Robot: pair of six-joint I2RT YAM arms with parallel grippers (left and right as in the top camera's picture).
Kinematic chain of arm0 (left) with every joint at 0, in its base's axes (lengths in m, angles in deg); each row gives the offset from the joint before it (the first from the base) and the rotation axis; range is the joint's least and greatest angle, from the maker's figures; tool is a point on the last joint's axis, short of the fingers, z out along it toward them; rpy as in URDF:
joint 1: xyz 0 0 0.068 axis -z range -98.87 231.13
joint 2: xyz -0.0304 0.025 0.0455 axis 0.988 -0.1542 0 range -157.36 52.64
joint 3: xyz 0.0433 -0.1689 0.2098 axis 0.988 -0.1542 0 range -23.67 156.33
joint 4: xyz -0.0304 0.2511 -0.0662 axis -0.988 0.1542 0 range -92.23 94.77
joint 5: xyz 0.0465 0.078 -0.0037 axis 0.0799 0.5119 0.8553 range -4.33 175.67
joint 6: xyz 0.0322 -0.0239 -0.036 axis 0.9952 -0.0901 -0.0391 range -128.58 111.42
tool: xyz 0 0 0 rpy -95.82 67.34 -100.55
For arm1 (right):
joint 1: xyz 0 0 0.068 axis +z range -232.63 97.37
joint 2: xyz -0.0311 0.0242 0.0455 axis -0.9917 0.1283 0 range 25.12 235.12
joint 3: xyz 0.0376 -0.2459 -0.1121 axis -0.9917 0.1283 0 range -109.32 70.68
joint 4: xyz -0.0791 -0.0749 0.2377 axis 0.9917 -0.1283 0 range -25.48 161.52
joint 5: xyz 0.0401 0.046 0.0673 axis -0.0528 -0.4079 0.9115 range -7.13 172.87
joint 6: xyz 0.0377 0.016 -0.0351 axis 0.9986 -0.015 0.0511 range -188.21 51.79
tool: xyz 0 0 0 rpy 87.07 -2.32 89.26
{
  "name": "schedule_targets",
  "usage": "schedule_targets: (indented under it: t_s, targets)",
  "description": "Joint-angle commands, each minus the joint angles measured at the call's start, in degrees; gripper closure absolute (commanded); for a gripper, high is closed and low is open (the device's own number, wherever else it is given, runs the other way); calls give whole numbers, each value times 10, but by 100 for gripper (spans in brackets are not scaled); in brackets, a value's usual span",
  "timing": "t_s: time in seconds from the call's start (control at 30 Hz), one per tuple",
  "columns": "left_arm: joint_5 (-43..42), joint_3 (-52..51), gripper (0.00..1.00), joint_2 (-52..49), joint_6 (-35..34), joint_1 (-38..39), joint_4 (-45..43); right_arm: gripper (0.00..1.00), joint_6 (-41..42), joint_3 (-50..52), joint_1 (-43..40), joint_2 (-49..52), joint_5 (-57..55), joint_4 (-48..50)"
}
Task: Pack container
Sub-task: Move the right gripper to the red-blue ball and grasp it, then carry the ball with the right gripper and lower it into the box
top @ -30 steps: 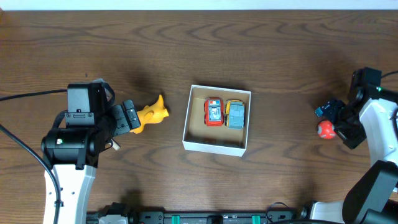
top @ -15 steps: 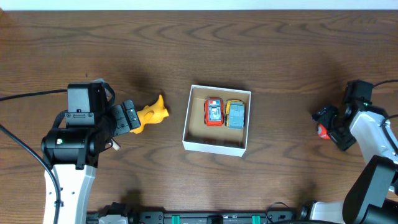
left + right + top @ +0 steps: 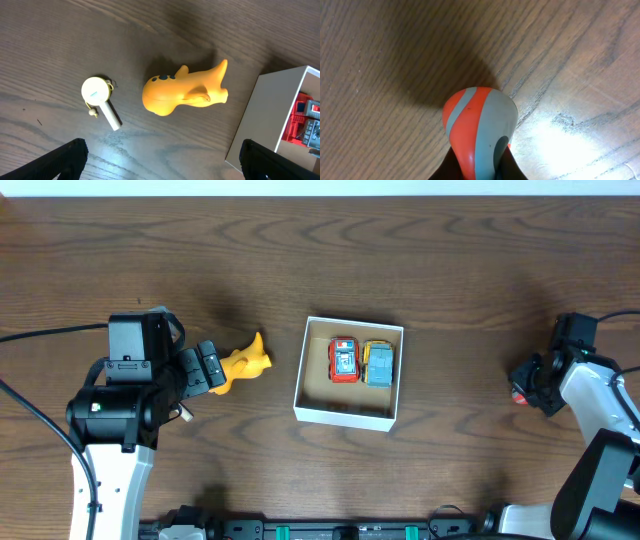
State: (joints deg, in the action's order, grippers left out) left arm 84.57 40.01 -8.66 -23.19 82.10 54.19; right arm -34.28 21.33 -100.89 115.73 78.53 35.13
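The container (image 3: pixel 340 416) lies between the two arms, a red car (image 3: pixel 343 360) and a blue car (image 3: pixel 379 363) side by side inside. Left of it, the left gripper (image 3: pixel 208 367) gapes wide and empty by a yellow toy (image 3: pixel 243 363). Well right of it, the right gripper (image 3: pixel 527 383) pinches a red-grey toy (image 3: pixel 480 125).

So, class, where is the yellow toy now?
In the overhead view the yellow toy lies left of centre, between the left gripper and the container, outside it.
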Motion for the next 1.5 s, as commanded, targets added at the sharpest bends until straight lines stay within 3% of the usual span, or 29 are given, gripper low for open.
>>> schedule_targets:
  t_s: [0.0, 0.23, 0.5, 0.73, 1.03, 1.47]
  targets:
    - [2, 10, 2, -1, -1, -2, 1, 99, -1, -10, 26, -16, 14, -7]
    - [2, 10, 2, -1, -1, -2, 1, 99, -53, -89, 148, -87, 14, -31]
    - [2, 10, 2, -1, -1, -2, 1, 99, -167, -228, 364, -115, 14, -55]
    - [2, 10, 2, -1, -1, -2, 1, 99, -183, -235, 508, -96, 12, -13]
    - [2, 10, 2, -1, -3, -2, 1, 99, -184, -235, 593, 17, 16, 37]
    - [2, 10, 2, -1, -3, -2, 1, 99, -188, -235, 614, 123, 33, 85]
